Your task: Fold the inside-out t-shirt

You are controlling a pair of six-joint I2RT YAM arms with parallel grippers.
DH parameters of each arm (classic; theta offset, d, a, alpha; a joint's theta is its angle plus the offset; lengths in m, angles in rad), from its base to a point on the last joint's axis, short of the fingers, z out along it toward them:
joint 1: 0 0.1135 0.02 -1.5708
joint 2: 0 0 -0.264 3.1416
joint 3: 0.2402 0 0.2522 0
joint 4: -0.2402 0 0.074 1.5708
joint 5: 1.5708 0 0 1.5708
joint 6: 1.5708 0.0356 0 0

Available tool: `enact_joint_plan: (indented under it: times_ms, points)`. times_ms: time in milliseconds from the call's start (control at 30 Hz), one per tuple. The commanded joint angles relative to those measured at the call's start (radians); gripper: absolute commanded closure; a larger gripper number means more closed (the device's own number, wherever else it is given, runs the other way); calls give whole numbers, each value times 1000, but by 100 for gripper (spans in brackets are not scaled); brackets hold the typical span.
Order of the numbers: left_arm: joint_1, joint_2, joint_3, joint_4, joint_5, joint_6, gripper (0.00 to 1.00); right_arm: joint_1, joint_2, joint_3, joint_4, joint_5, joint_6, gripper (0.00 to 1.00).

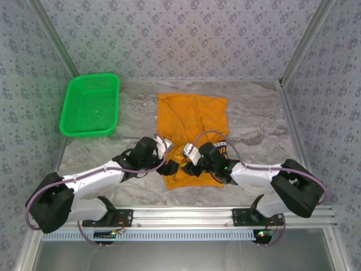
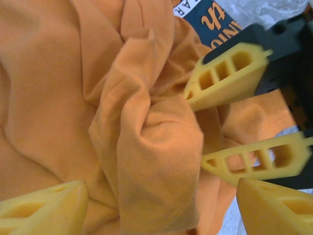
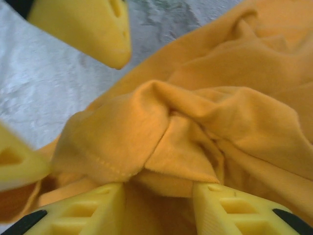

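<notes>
**Near hem to be gripped before the fold**
Right of the green basket (image 1: pixel 90 107), the inside-out t-shirt (image 1: pixel 192 121) lies rumpled on the worktop (image 1: pixel 254 130). The left gripper (image 2: pixel 161 196) has its jaws spread wide astride a raised ridge of hem. The right gripper (image 3: pixel 157 196) has cloth bunched between parted jaws, and a firm pinch cannot be told. The hem is best pinched at points set wider apart.

Walls (image 1: pixel 186 34): grey-blue patterned paper on three sides, aluminium corner posts (image 1: pixel 302 42). Table (image 1: pixel 259 118): grey marbled top, evenly lit, metal rail (image 1: pixel 186 213) along the near edge.
</notes>
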Motion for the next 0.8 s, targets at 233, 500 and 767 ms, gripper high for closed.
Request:
enact_joint_plan:
  times_ms: [233,500,767]
  points:
    - [9,160,153,-128,-51,61,39,6,-13,-24,65,-27,-21,82]
    - [71,171,147,-145,46,58,98,34,-19,24,-118,-204,-336,57]
    - [196,30,99,-96,272,18,100,65,133,102,-72,-140,-409,94]
